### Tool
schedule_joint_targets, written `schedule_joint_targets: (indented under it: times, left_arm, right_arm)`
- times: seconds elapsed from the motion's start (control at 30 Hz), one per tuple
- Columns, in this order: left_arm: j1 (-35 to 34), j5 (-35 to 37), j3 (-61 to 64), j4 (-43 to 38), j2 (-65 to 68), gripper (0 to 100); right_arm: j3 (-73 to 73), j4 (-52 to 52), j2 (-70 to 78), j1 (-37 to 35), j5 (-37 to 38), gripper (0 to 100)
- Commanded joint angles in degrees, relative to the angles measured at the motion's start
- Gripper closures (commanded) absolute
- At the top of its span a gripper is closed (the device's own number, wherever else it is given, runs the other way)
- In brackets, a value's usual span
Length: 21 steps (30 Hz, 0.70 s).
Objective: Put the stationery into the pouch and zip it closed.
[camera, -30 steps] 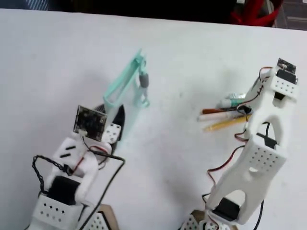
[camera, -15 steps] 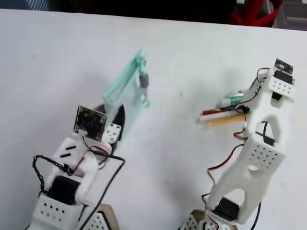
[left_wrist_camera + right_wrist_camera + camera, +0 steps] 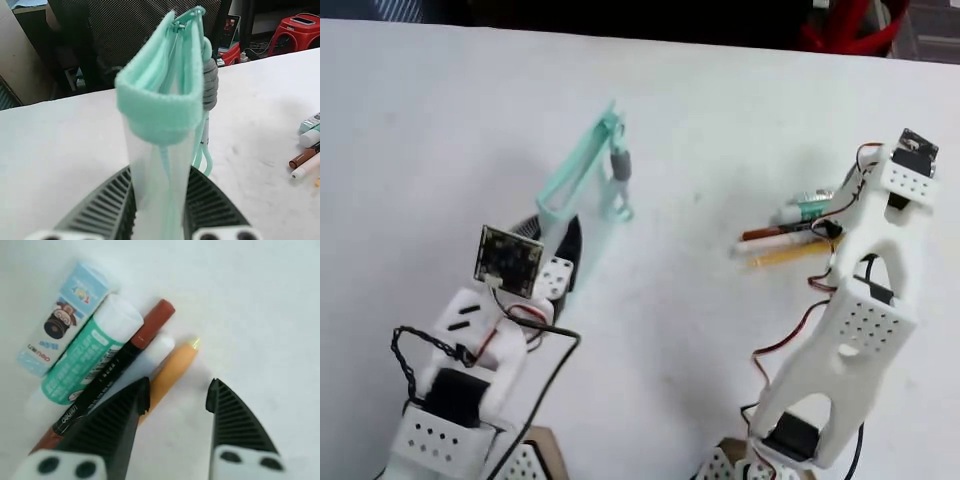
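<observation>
while the left pincer (image 3: 160, 202) is clamped on the near end of the pouch (image 3: 157, 100), the pouch stands on edge, its clear sides and mint rim stretching away from the fingers across the white desk (image 3: 440, 120). a grey toggle (image 3: 210, 85) with a mint cord loop hangs on its side. from above, the pouch (image 3: 582, 170) sits well apart from the stationery, which lies in a tight bunch on the other side of the desk. over that bunch the right pincer (image 3: 178, 392) hangs with its fingers spread wide, holding nothing. the orange pen (image 3: 172, 370) runs beneath one finger, its tip just ahead of the gap. beside it lie a white pen (image 3: 161, 347), a brown marker (image 3: 150, 330), a glue stick (image 3: 90, 357) and a boxed eraser (image 3: 65, 315), all clear of the gap. whether the finger touches the orange pen, i cannot tell.
</observation>
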Motion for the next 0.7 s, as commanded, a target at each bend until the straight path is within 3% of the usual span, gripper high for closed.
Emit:
schedule_joint_targets:
  times: [0.0,0.53,0.67]
  left_arm:
    - [0.66,0.18,2.2,-0.35,0.04,92]
    - [0.66,0.18,1.85,0.09,0.04,92]
    - [0.66,0.18,1.93,0.09,-0.04,92]
  right_arm:
    - [0.09,0.57,0.13,-0.04,-1.67,81.1]
    - [5.89,-3.3,-0.31,2.42,-4.31,81.2]
    - [5.89,-3.21,-0.31,2.42,-4.22,92.1]
